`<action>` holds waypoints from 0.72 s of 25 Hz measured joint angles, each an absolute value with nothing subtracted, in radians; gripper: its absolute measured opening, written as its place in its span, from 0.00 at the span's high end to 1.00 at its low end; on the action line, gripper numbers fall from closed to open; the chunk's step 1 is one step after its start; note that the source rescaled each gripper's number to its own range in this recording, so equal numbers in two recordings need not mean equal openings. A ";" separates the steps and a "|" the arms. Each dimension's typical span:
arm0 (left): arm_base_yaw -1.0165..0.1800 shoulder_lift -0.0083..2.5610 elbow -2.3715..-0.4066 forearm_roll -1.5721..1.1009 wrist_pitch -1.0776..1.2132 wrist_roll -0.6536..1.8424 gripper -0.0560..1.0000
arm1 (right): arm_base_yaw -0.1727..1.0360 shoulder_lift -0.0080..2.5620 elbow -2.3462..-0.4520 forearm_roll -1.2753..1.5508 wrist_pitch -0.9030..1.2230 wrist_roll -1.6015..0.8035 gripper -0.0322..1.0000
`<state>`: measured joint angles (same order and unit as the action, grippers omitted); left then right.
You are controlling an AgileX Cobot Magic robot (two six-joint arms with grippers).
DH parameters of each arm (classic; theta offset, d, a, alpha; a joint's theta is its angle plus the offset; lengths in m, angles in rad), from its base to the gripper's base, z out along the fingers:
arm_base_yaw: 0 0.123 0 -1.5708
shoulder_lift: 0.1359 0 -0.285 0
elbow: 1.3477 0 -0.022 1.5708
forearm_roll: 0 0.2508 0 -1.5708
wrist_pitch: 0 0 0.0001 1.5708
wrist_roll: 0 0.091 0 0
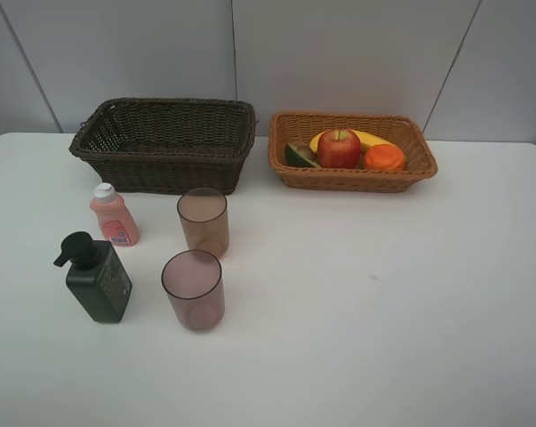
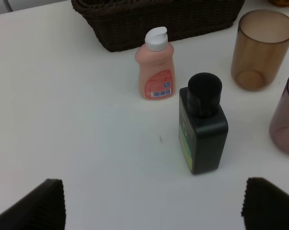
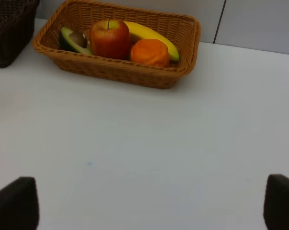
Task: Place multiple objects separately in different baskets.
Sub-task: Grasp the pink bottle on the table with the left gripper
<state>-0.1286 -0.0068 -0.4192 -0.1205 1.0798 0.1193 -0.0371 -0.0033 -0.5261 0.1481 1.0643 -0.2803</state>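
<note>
Overhead, a white table (image 1: pixel 383 311) is taking up most of the scene, its surface looking matte and even, while pale grey wall panels (image 1: pixel 339 53) with thin dark seams are rising behind it. The dark brown basket (image 1: pixel 165 142) is sitting at the far side of the table, close to that wall. Just beside it, on the side of the right arm, the light orange-tan basket (image 1: pixel 352 182) is holding a red apple (image 1: pixel 338 148), a yellow banana (image 1: pixel 374 139), an orange (image 1: pixel 385 157) and an avocado half (image 1: pixel 299 155), all packed close together. In front of the dark brown basket, a small pink bottle (image 1: pixel 115 215) and a translucent brownish-pink cup (image 1: pixel 204 221) are standing upright near its front wall. Farther out from it, a dark green pump bottle (image 1: pixel 97 277) and a second cup (image 1: pixel 193 289) are standing upright too, apart from each other. The left gripper (image 2: pixel 154 206) is hovering over the table in front of the pump bottle, its jaws spread wide and holding nothing. The right gripper (image 3: pixel 146 203) is hanging well away from the dark brown basket, over the table in front of the tan one, equally spread and gripping nothing.
</note>
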 joint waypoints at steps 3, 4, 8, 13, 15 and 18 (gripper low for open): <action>-0.129 -0.007 -0.419 -0.121 1.080 0.119 0.02 | -0.037 -0.003 -0.526 0.148 1.064 -0.280 0.02; -0.129 -0.007 -0.419 -0.121 1.080 0.119 0.02 | -0.037 -0.003 -0.526 0.148 1.064 -0.280 0.02; -0.129 -0.007 -0.419 -0.121 1.080 0.119 0.02 | -0.037 -0.003 -0.526 0.148 1.064 -0.280 0.02; -0.129 -0.007 -0.419 -0.121 1.080 0.118 0.02 | -0.037 -0.003 -0.526 0.148 1.064 -0.280 0.02; -0.129 -0.007 -0.419 -0.121 1.078 0.114 0.02 | -0.037 -0.003 -0.526 0.148 1.064 -0.280 0.02; -0.129 -0.007 -0.431 -0.122 1.046 0.111 0.02 | -0.037 -0.003 -0.526 0.148 1.064 -0.280 0.02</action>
<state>-0.1286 -0.0068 -0.4309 -0.1216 1.0461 0.1107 -0.0371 -0.0033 -0.5261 0.1481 1.0643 -0.2803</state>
